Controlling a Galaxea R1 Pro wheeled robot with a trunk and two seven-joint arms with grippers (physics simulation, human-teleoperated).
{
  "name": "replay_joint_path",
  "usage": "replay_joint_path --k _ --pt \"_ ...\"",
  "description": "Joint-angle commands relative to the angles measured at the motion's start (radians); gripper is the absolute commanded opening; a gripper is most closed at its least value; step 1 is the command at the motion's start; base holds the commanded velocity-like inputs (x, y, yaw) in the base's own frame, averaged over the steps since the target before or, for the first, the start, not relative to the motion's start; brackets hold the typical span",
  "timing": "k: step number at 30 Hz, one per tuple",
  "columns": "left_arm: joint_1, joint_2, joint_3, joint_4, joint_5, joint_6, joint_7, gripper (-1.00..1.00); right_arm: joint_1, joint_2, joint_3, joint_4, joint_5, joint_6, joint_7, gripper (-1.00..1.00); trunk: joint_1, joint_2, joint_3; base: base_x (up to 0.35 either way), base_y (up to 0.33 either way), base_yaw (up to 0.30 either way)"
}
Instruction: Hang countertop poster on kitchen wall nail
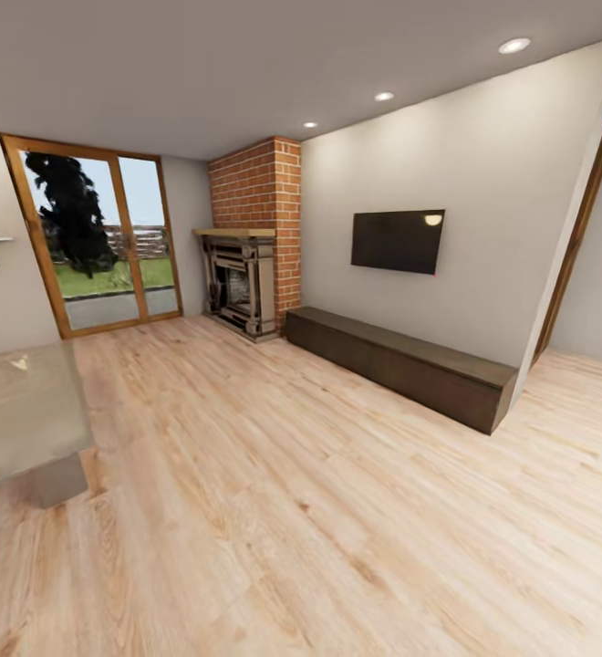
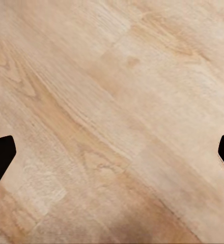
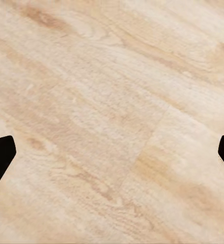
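Head camera is facing a living room: pale wood plank floor (image 1: 337,511), red brick fireplace (image 1: 251,237), black wall-mounted TV (image 1: 398,241), long dark low cabinet (image 1: 401,363), glass patio doors (image 1: 100,237). The left gripper (image 2: 112,155) and right gripper (image 3: 112,155) are hanging over bare planks, fingers spread wide apart, holding nothing. Poster location cannot be told from these views.

living room (image 1: 337,438), wood floor (fireplace, television)
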Motion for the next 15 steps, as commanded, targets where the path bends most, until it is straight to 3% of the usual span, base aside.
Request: replay_joint_path --k 1,7,15 --pt "0.0 0.0 0.001 -0.001 -0.01 -0.002 0.0 1.0 -0.001 0.0 -0.002 0.001 0.001 -0.004 0.0 1.0 0.001 0.0 -0.001 0.328 -0.1 -0.002" --pt "0.0 0.0 0.002 -0.001 -0.01 -0.002 0.0 1.0 -0.001 0.0 -0.003 0.001 0.0 -0.004 0.0 1.0 0.001 0.0 -0.001 0.33 -0.098 -0.089" --pt "0.0 0.0 0.002 -0.001 -0.01 -0.002 0.0 1.0 -0.001 0.0 -0.004 0.001 0.0 -0.004 0.001 1.0 0.001 0.0 -0.001 0.331 -0.07 -0.261"
